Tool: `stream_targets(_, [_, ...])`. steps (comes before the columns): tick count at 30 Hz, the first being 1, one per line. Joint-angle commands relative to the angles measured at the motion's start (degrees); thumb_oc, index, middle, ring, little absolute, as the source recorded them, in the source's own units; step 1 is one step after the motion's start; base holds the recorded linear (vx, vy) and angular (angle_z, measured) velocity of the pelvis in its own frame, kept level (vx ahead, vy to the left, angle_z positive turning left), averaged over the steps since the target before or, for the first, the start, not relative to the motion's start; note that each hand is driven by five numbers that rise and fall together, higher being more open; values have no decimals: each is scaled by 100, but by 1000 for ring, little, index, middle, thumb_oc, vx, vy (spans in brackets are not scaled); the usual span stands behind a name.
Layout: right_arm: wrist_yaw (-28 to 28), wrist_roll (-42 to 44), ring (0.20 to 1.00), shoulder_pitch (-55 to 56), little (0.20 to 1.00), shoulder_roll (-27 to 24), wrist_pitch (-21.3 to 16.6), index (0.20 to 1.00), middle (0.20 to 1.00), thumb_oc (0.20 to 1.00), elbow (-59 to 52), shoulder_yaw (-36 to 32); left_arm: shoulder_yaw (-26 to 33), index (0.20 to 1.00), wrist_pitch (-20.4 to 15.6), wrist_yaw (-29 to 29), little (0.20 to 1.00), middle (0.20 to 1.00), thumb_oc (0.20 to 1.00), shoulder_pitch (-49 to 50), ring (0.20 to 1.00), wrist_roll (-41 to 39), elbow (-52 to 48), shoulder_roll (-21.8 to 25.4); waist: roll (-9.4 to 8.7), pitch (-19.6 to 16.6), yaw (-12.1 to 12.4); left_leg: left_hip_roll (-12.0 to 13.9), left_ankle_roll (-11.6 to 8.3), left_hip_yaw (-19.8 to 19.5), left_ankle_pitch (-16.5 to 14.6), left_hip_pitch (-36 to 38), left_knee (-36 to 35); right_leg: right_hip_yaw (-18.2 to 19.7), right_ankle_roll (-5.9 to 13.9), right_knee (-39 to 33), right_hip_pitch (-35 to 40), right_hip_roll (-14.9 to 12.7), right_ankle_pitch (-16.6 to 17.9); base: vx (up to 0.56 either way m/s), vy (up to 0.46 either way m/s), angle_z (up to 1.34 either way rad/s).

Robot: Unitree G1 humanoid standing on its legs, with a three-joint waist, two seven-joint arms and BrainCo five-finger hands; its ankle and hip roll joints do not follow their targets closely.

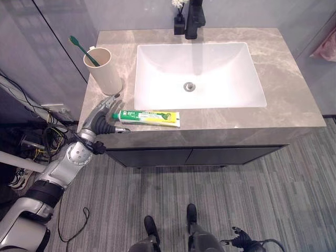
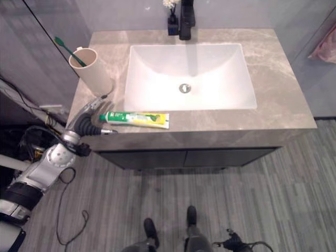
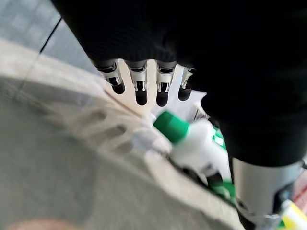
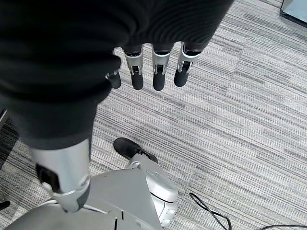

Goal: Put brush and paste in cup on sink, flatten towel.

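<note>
Brush (image 1: 81, 48) in cup (image 1: 104, 70) | paste (image 1: 148, 117) on counter (image 1: 294, 100), left hand (image 1: 102, 116) fingers open beside its cap | right hand (image 4: 144, 72) relaxed, empty | I see a pink towel at the right edge.

The cup (image 1: 105, 70) stands on the counter (image 1: 294, 100) left of the sink (image 1: 199, 73), the brush (image 1: 84, 50) in it. The paste (image 1: 148, 117) lies before the sink, its cap end beside the left robot hand (image 1: 103, 113).

A black faucet (image 1: 195, 19) stands behind the white basin (image 1: 197, 73), a small black vase of white flowers (image 1: 179, 16) just beside it. Striped grey carpet (image 1: 236, 194) lies below the dark cabinet (image 1: 194, 155).
</note>
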Motion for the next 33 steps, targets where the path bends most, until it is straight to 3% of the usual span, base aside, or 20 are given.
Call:
stream_targets(1, [1,127,1000,-183,1000,-189,33,1000,1000,1000,-40,238,183,1000,-136,50,1000,1000,1000,-683,1000,-295,168,-1,35,174,-116,636,-782,-480,286,-9,40,-123,777,50,-159,-736,540,-4,-13,-3])
stream_targets(14, [1,197,1000,-175,1000,-259,47,1000,1000,1000,-37,193,-175,1000,-88,-189,1000,1000,1000,-967,1000,-454,282,-75,146,248,-173,653,-793,-400,305,-21,40,-39,761,50,-254,-705,541,1,-1,0])
stream_targets(15, [4,208,1000,-165,1000,-269,47,1000,1000,1000,-33,189,-267,947,-73,-216,947,947,947,-1045,947,-436,311,-59,158,253,-187,659,-794,-394,305,-22,40,-33,760,50,-259,-703,537,4,-7,-7])
stream_targets(16, [4,208,1000,-165,1000,-267,47,1000,1000,1000,-33,185,-275,705,-74,-215,705,705,705,-1053,705,-437,316,-60,156,254,-183,659,-794,-393,305,-22,40,-32,760,50,-259,-703,537,6,-15,-5])
stream_targets(17, [-3,216,1000,-150,1000,-273,44,1000,1000,1000,-43,182,-346,533,-62,-243,533,533,533,-1115,533,-402,337,-33,160,258,-200,667,-794,-380,303,-17,40,-28,762,50,-262,-698,540,0,0,0])
stream_targets(19, [-3,215,1000,-149,1000,-272,44,1000,1000,1000,-43,179,-352,492,-64,-242,492,492,492,-1121,492,-402,341,-34,159,259,-196,668,-795,-379,303,-16,40,-28,762,50,-262,-697,541,0,0,0])
stream_targets(20, [-4,226,1000,-140,1000,-277,42,1000,1000,1000,-33,172,-464,200,-41,-316,200,200,200,-1149,200,-329,354,26,167,267,-207,677,-794,-368,301,-5,40,-17,758,50,-272,-684,547,0,0,0])
stream_targets(23, [1,231,1000,-142,1000,-282,43,1000,1000,1000,-29,164,-577,200,-25,-402,200,200,200,-1171,200,-229,331,89,174,268,-218,683,-790,-359,297,-2,40,-15,756,50,-276,-679,550,0,0,0])
stream_targets(27, [-10,224,1000,-137,1000,-312,-7,1000,1000,1000,5,153,-1517,200,-146,-625,200,200,200,-1722,200,1036,159,723,188,291,-206,697,-796,-353,253,45,40,-33,767,50,-223,-663,515,1,-7,-2])
stream_targets(33, [-74,311,1000,-146,1000,-295,-42,1000,1000,1000,89,115,-2087,200,-206,-560,200,200,200,-1883,200,1868,156,891,141,255,-201,706,-786,-358,235,126,40,-47,757,50,-146,-670,486,-2,-2,-1])
